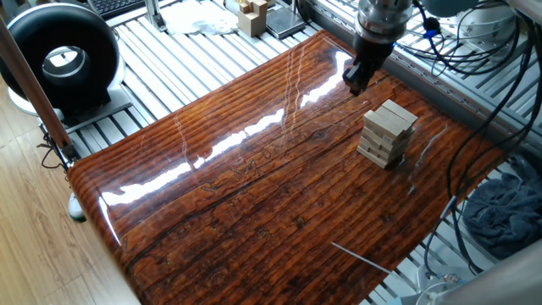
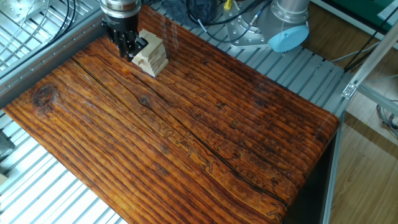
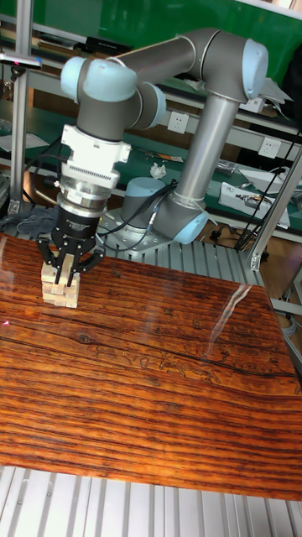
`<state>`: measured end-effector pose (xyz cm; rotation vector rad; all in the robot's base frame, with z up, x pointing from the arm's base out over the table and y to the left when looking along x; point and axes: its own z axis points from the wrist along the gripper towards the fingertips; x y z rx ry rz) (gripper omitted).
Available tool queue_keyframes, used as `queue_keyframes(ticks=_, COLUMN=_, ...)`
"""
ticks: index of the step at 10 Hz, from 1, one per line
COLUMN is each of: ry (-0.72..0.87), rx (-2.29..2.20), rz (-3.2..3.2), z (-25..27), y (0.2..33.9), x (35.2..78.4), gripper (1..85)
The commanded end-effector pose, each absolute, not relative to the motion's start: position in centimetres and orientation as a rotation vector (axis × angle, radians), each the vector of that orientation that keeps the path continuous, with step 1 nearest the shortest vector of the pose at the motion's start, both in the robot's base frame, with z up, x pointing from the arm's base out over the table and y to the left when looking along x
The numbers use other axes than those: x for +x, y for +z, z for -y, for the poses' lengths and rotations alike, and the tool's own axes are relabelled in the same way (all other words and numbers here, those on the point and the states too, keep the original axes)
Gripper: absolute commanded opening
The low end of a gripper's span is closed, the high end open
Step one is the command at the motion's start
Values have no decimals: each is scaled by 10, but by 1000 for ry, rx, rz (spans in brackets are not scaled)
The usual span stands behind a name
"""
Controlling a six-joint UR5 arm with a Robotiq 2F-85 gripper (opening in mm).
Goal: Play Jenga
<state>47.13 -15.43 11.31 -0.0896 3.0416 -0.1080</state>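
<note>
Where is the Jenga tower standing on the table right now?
The Jenga tower stands upright near the table's far-right edge in one fixed view, just beside the gripper; in the other fixed view it sits near the top-left corner.

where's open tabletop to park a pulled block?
Most of the wooden table is bare: everything from the Jenga tower toward the edge near the black round unit. Crowded only in the tower's corner, where the pincer hangs beside the tower next to the metal rail.
</note>
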Motion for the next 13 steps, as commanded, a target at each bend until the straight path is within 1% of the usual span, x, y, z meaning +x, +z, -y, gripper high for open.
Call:
queue_keyframes(ticks=1, ry=-91, rx=-81, rz=-3042, z=159, y=101, x=471, gripper=260)
queue_keyframes(ticks=5, ry=-88, rx=-114, rz=-3028, z=160, y=95, x=477, gripper=280)
queue_keyframes(ticks=6, ry=-70, rx=-111, rz=-3022, z=157, y=94, x=479, gripper=310)
queue_keyframes(ticks=7, ry=-51, rx=-98, rz=-3016, z=155, y=92, x=482, gripper=363)
queue_keyframes(ticks=8, ry=-44, rx=-102, rz=-3020, z=154, y=89, x=482, gripper=383)
queue_keyframes(ticks=11, ry=6, rx=-129, rz=-3062, z=150, y=79, x=466, gripper=377)
queue_keyframes(ticks=13, ry=6, rx=-155, rz=-3077, z=153, y=74, x=459, gripper=373)
